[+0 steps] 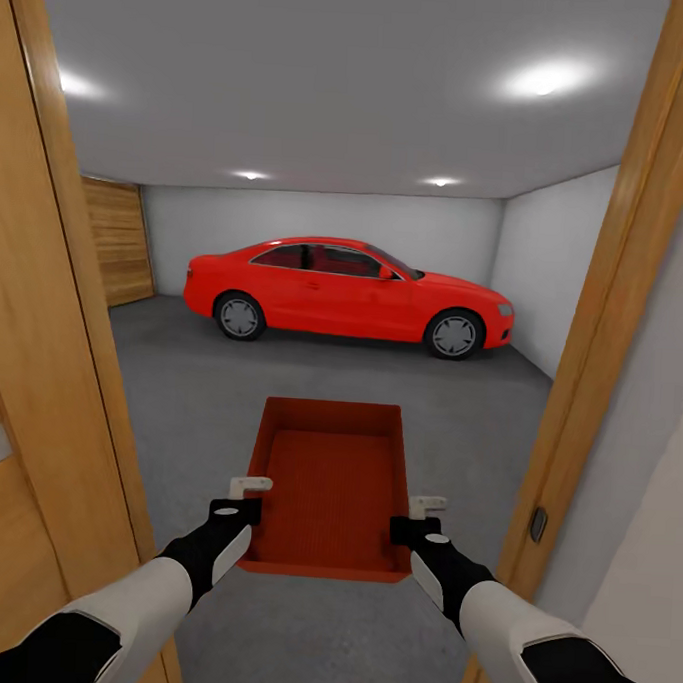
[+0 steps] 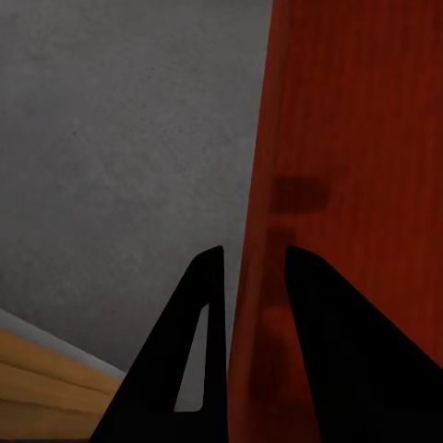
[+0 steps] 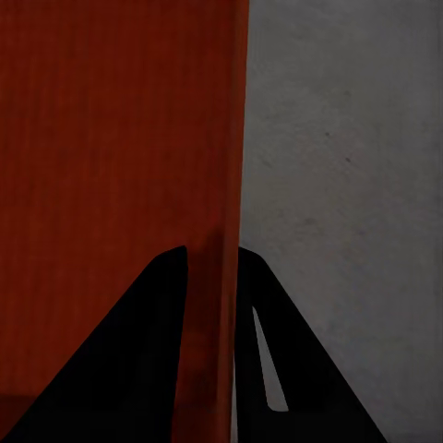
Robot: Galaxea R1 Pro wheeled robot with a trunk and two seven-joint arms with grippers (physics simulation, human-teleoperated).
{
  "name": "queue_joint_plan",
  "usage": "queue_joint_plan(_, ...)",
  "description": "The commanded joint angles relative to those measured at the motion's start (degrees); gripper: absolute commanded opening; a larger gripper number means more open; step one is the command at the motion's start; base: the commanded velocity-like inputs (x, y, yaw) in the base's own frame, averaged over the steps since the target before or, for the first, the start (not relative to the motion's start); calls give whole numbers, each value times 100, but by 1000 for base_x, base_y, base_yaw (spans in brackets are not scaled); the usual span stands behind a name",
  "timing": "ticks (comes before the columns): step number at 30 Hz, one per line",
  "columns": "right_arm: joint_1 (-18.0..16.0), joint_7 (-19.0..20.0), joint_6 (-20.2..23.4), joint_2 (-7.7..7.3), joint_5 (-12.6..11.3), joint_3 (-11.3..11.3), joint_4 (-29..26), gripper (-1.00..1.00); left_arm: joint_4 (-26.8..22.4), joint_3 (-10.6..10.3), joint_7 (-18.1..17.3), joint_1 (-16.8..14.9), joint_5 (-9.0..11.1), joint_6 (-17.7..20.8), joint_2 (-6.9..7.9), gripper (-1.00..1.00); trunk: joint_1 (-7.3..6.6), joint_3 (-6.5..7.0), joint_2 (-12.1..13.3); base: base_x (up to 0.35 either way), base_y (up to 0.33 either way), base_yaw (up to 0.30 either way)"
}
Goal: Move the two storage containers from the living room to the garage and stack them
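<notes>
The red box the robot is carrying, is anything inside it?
Empty. The head view looks straight into the storage container, showing only its bare ribbed bottom.

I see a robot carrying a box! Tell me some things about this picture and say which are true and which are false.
1. The robot carries an orange-red container. True.
2. Both grippers, left and right, clamp its side walls. True.
3. The car is blue. False, it is red.
4. The container is full of toys. False, it is empty.
5. The garage floor is grey. True.
</notes>
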Motion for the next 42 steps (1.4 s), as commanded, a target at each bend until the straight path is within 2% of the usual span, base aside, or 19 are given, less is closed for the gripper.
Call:
queue_joint_plan(1, 0, -25, -2, 2, -130, 40, 11, -100, -78, 143, 66, -10, -118, -102, 1, -100, 1, -10, -8, 0, 0, 0)
queue_joint_plan(12, 0, -25, -11, 7, -130, 40, 17, -100, -75, 143, 67, -12, -116, -99, 1, -100, 1, -10, -8, 12, 5, -138)
queue_joint_plan(25, 0, -25, -11, 11, -129, 40, 16, -100, -74, 144, 62, -10, -117, -98, 1, -100, 1, -10, -8, 217, 180, -45)
queue_joint_plan(36, 0, -25, -11, 11, -130, 40, 15, -100, -79, 143, 63, -11, -116, -102, 1, -100, 1, -10, -8, 14, 12, -235)
queue_joint_plan(42, 0, -25, -10, 11, -129, 40, 12, -100, -75, 143, 62, -11, -117, -102, 1, -100, 1, -10, -8, 1, 0, -46)
